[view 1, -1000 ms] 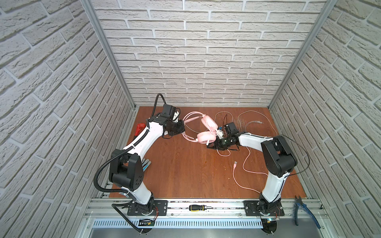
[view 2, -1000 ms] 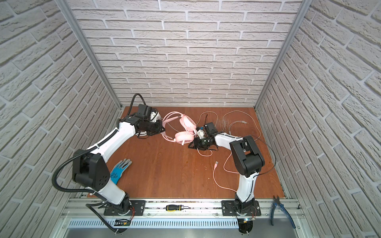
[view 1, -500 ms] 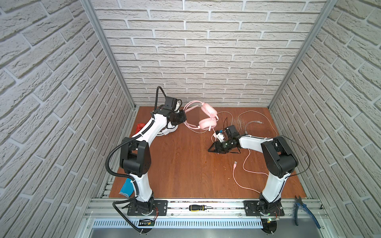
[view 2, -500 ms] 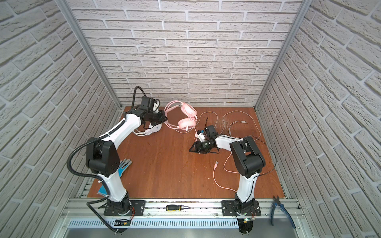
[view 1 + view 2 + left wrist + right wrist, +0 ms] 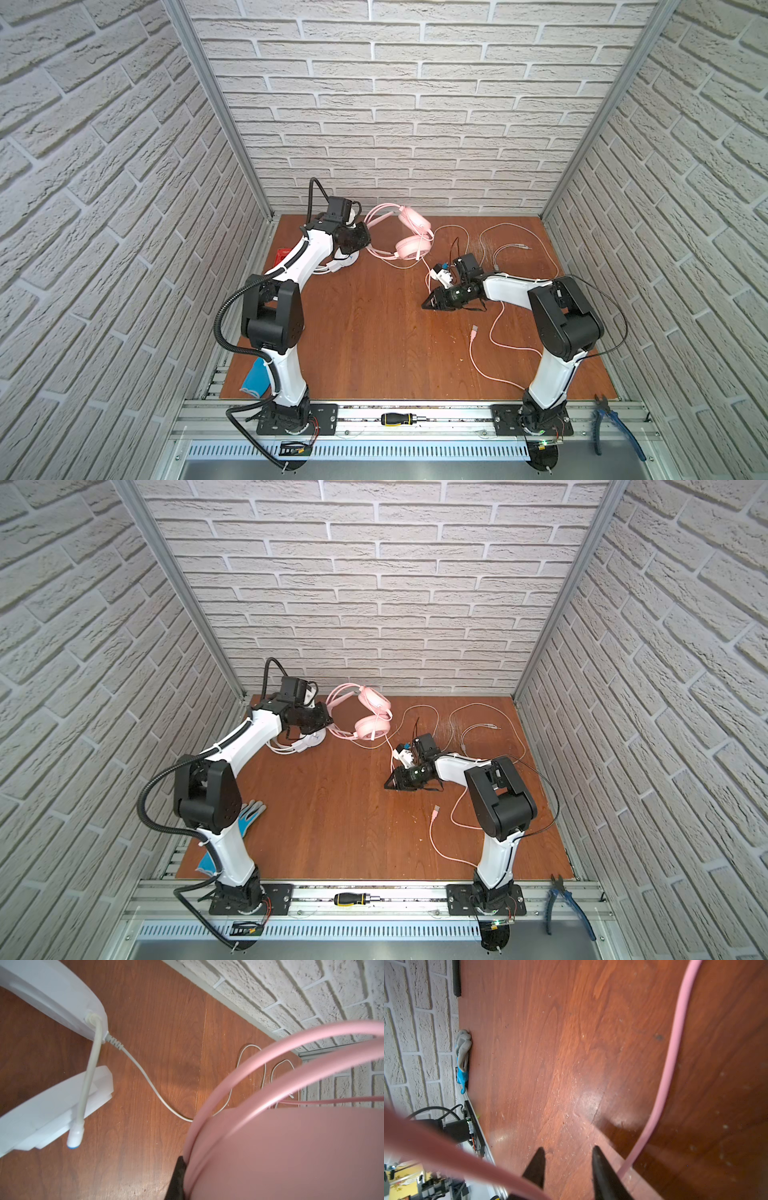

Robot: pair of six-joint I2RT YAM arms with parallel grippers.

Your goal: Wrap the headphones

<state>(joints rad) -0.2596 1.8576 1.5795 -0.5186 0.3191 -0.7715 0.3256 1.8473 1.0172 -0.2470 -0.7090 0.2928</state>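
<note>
The left gripper is keeping its jaws clamped on the double-wire headband of the pink headphones at the far left of the wooden table. The headband is standing lifted off the board, and the two earcups are pointing to the right, close to the far wall; whether they are touching the table I cannot tell. The white headphones are lying on the table just under the left arm, and their white cable is running away from them in loose loops. The pink cable is trailing from the pink earcups toward the near right. It is passing through the right gripper, which is hanging low over the table right of the middle, its jaws standing apart with the cable between them. A small red thing at the left edge is mostly hidden behind the left arm, so I cannot tell if it is holding anything. A blue and grey glove is lying at the near left.
</note>
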